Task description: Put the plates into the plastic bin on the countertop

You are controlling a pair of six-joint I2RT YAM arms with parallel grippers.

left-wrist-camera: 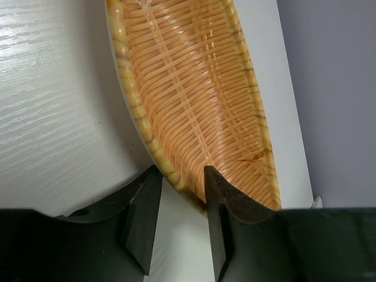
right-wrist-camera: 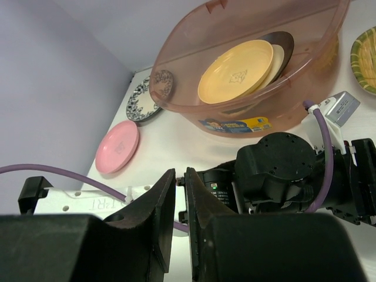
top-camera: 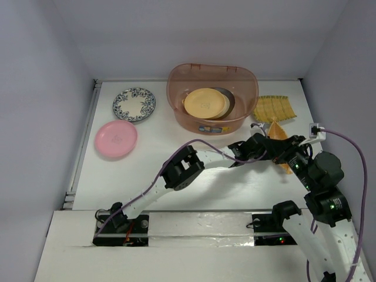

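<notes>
My left gripper (left-wrist-camera: 182, 173) is closing on the near rim of the orange leaf-shaped plate (left-wrist-camera: 194, 94), one finger inside the woven-patterned dish and one outside. From above, that plate (top-camera: 278, 132) lies right of the plastic bin (top-camera: 176, 88), partly hidden by both arms. The bin holds a yellow round plate (top-camera: 204, 103) and a cream plate with a dark rim (top-camera: 228, 101). A blue-and-white plate (top-camera: 134, 104) and a pink plate (top-camera: 116, 138) lie at the left. A yellow ribbed plate (top-camera: 271, 108) lies at the right. My right gripper (right-wrist-camera: 181, 176) is shut on nothing, just behind the left wrist.
The left arm (top-camera: 188, 164) stretches across the countertop (top-camera: 158, 153) from bottom left to the right side, and its wrist (right-wrist-camera: 282, 170) fills the space in front of the right gripper. Lilac walls border the left, back and right edges.
</notes>
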